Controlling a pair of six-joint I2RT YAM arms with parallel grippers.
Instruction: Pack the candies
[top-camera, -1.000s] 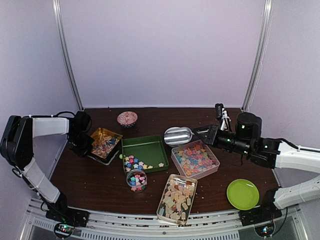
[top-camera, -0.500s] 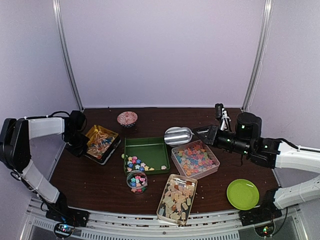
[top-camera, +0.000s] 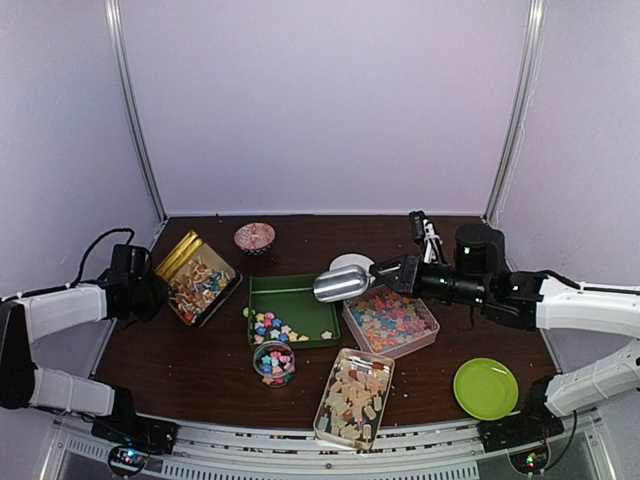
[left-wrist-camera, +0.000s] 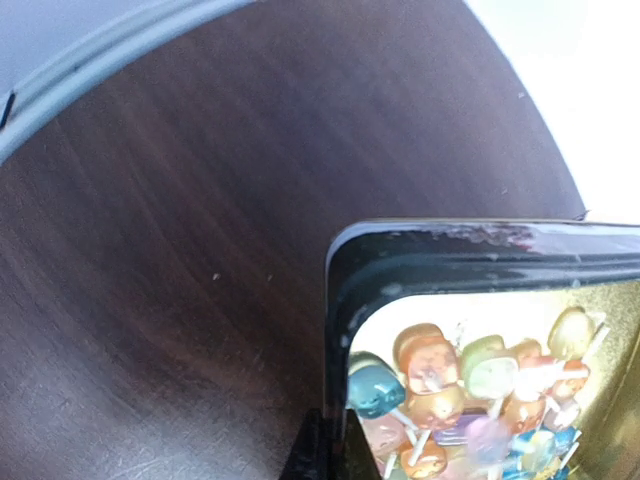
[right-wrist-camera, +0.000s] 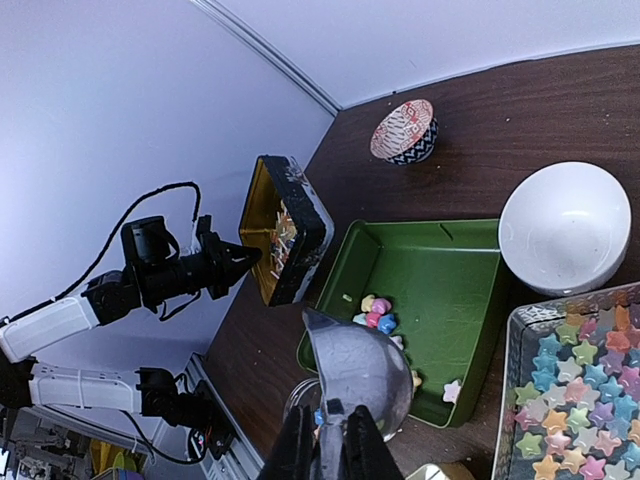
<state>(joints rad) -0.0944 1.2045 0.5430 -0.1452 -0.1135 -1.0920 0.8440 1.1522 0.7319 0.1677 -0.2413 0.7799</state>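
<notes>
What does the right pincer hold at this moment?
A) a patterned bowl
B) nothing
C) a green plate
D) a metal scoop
D: the right pincer is closed on the handle of the metal scoop, as the right wrist view shows.

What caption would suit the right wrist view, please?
Right gripper holds a metal scoop by the green tray containing star candies.

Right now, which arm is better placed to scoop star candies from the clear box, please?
Probably right: the right hand holds the scoop beside the box; the left hand holds the tilted tin.
</notes>
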